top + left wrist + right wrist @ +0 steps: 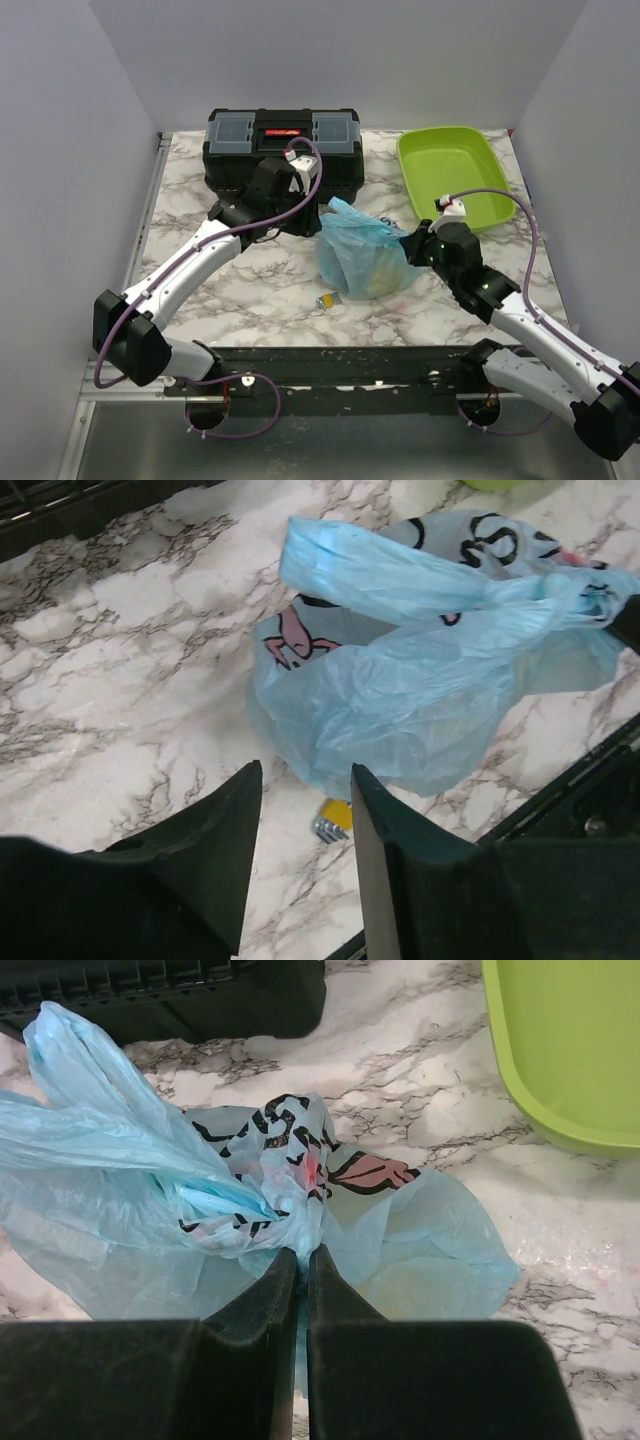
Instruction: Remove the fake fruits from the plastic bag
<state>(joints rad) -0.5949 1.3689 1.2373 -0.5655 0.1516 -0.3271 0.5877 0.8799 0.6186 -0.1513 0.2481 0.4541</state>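
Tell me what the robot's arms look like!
The left arm and right arm have white shells with black joints. A thin purple cable loops along each. Each ends in two pointed black fingers.

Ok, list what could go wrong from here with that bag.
1. The right gripper is shut on only a thin fold of the plastic bag; a pull might tear it or slip.
2. The fake fruits are inside, so lifting could drag the whole bag.
3. The left gripper, open above the bag, could knock the small yellow block beside it if lowered.
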